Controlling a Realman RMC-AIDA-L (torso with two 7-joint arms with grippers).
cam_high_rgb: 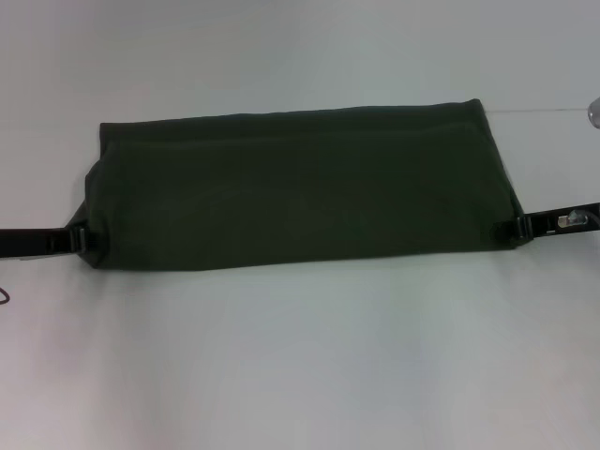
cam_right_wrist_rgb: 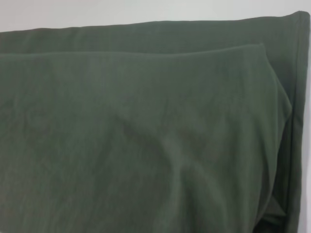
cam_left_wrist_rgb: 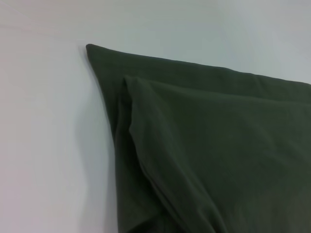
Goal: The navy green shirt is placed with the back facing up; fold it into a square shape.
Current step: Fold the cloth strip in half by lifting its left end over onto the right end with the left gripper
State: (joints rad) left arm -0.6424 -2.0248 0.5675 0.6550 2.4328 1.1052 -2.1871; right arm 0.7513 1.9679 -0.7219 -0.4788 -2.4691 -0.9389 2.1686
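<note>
We pinch the shirt [cam_high_rgb: 300, 187] at the near left corner, and the right gripper [cam_high_rgb: 518, 228] is closing on the near right one, so lift evenly, keeping the edge taut.

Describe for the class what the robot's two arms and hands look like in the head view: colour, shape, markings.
Both are black and slim. The left hand ends in short black fingers with pale edges. The right hand looks alike, with a small silvery-white patch farther up the arm. No cables or sleeves show.
</note>
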